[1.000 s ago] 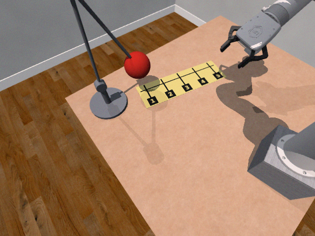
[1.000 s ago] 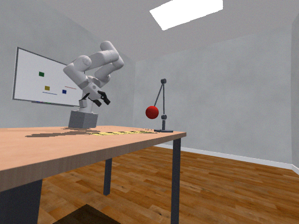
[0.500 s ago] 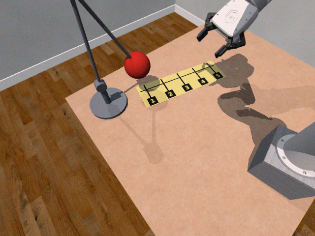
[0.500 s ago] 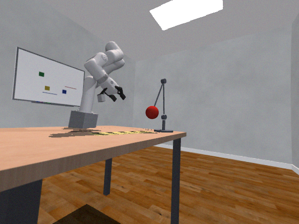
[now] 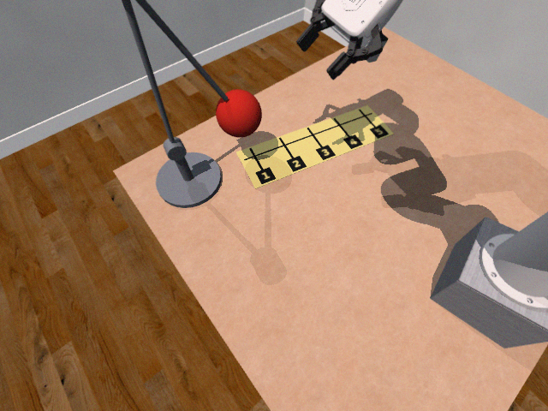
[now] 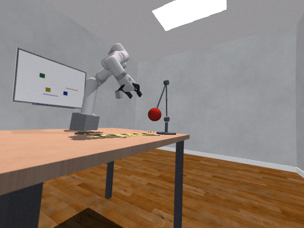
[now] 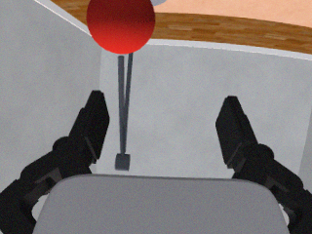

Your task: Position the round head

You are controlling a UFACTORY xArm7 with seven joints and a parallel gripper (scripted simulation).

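The red head (image 5: 239, 112) (image 6: 154, 114) (image 7: 121, 21) hangs above the bench (image 5: 336, 274) (image 6: 98, 147) (image 7: 253, 11), near the corner by the foot (image 5: 190, 194) (image 6: 166, 133). The gripper (image 5: 321, 59) (image 6: 135, 96) (image 7: 163, 107) is open, apart from it; the placing seems still to do.

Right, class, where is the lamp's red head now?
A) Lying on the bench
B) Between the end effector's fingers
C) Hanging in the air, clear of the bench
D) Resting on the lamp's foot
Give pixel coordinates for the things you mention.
C: the red head (image 5: 239, 112) (image 6: 154, 114) (image 7: 121, 21) hangs from its rod, above the bench (image 5: 336, 282) (image 6: 73, 147).

One red ball (image 5: 239, 112) (image 6: 154, 114) (image 7: 121, 19), five numbered labels, apparently three visible table legs (image 6: 178, 184).
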